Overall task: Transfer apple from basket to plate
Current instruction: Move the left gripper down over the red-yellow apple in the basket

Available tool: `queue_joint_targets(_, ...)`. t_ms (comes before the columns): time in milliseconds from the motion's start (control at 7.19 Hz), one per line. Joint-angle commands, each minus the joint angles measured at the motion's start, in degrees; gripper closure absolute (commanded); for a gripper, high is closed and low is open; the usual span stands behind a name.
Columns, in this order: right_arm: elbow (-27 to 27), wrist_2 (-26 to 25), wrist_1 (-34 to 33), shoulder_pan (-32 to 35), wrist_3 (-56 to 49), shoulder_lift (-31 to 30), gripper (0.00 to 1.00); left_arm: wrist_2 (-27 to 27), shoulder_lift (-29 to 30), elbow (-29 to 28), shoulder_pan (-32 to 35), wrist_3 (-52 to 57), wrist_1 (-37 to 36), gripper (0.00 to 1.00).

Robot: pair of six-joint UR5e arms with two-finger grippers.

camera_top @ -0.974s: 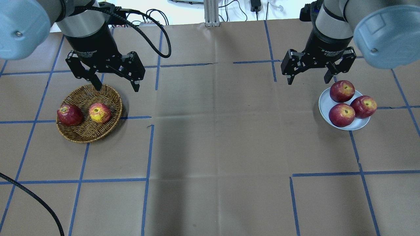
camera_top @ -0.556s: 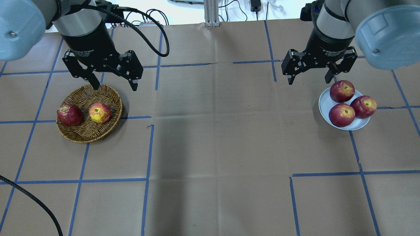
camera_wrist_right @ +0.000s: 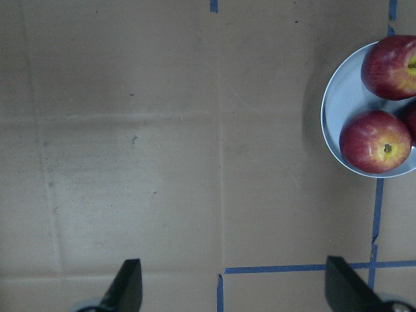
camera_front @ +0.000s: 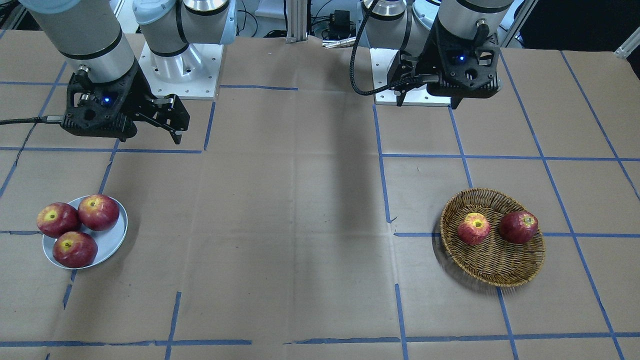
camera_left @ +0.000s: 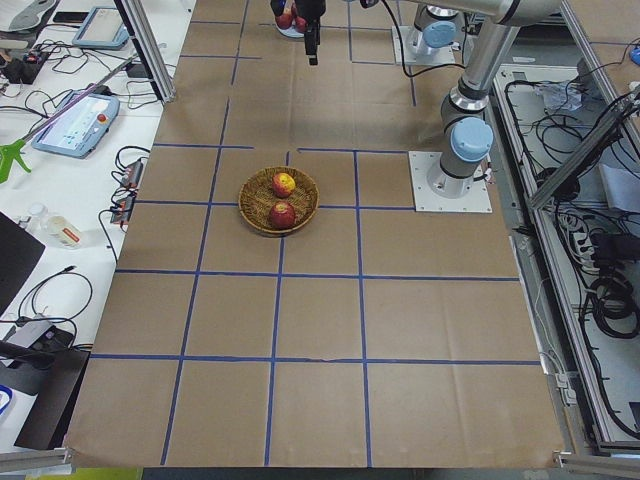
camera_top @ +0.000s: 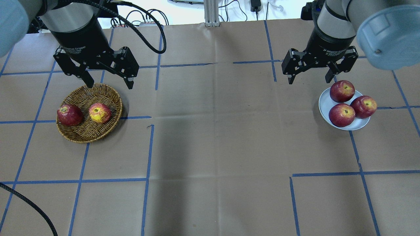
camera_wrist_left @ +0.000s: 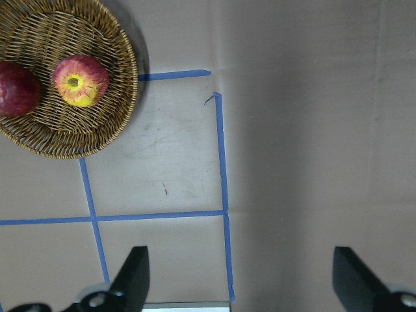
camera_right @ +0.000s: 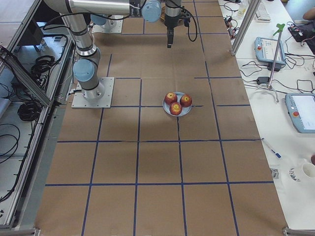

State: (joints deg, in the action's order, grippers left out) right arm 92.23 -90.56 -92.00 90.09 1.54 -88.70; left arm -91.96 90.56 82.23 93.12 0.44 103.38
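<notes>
Rise of left gripper [camera_top: 109, 86], jaws apart

3 apples [camera_right: 175, 108], apparently touching, sit together on the plate [camera_right: 167, 109].

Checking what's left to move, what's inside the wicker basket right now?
Two apples: the pinkish-red apple with a yellow patch and a darker red apple beside it. The basket floor under them is hidden.

Lighting's bright and even from overhead, so shadows stay soft: the basket [camera_top: 87, 132] throws a faint one and a dim band runs down the table [camera_top: 229, 147]. Wrist views look softer, with the jaws blurry at the bottom edge.
</notes>
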Motion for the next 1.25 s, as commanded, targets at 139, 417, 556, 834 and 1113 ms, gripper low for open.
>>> queue_joint_targets(139, -0.04, 0.12, 0.59, 0.09, 0.05, -0.51, 0.0, -3.55, -0.12, 0.03, -5.54, -0.08, 0.86, 0.01)
queue_joint_targets(417, -0.04, 0.03, 1.12, 0.09, 0.05, -1.03, 0.0, -3.67, 3.21, 1.35, -10.93, 8.46, -3.71, 0.01)
queue_joint_targets(556, -0.04, -0.06, 1.21, 0.44, 0.13, -1.64, 0.0, -3.84, 4.44, 1.79, -11.29, 9.14, -3.45, 0.01)
queue_joint_targets(834, 0.05, -0.14, 1.21, 0.62, 0.05, -1.74, 0.0, -3.67, 7.69, 2.5, -13.22, 13.94, -4.24, 0.01)
queue_joint_targets(1113, 0.23, -0.14, 1.21, 0.62, 0.05, -1.65, 0.0, -3.32, 10.59, 4.24, -13.66, 19.69, -10.11, 0.01)
